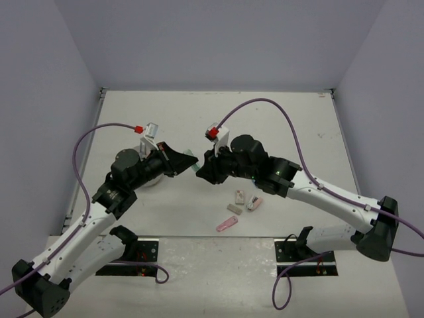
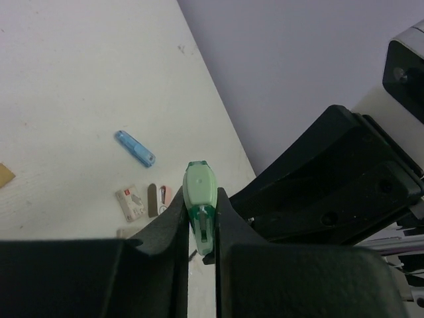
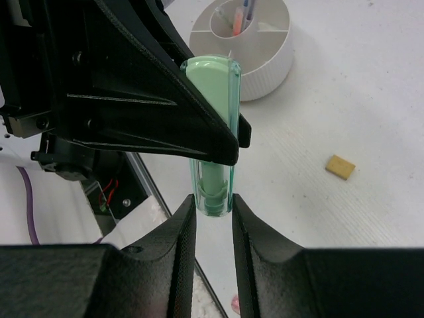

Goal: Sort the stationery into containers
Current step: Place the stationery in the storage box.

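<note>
The left pincer (image 2: 201, 202) pinches a short pale-green plastic marker (image 2: 199, 189) in the air above the middle of the matte white tabletop (image 1: 278, 119). The right pincer (image 3: 213, 207) clamps the marker's narrow end, its long axis across those fingers. Print on the small white eraser block (image 2: 130, 203) is too small to read. Plain grey-lilac walls (image 1: 218, 40) surround the tabletop.

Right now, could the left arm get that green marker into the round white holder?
Probably yes. The holder stands close beside the left hand, but the right hand also pinches the green marker, so it must let go first.
</note>
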`<state>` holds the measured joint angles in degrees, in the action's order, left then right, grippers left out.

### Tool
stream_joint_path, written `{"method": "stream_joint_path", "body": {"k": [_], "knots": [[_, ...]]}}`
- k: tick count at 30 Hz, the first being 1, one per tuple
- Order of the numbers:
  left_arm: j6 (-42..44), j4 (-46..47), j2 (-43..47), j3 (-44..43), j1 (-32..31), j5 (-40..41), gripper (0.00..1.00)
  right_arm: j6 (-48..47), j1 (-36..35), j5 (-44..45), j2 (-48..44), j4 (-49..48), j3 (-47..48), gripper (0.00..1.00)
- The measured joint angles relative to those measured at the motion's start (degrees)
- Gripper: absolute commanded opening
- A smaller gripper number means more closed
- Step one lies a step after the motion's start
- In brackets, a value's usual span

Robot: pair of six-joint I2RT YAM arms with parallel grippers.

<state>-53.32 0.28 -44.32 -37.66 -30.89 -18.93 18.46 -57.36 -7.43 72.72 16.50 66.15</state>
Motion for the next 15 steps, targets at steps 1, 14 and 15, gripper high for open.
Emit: {"method": "stream_joint_path", "body": {"k": [1,14,15], "knots": [[0.7,-1.2,-0.2,-0.9,0.0,0.4,0.00,-0.1,0.0,0.1,0.0,-0.4,-0.1,0.05],[14.2,-20.0,-2.7,-16.9,0.1,24.9,0.00,-0.3,0.0,6.5,-5.5,-2.3,-6.3,0.79],[15.2,-22.3,-3.0,-18.1,0.2,29.7,0.00,-0.3,0.0,7.3,-6.4,-2.3,-7.2,0.80]]}}
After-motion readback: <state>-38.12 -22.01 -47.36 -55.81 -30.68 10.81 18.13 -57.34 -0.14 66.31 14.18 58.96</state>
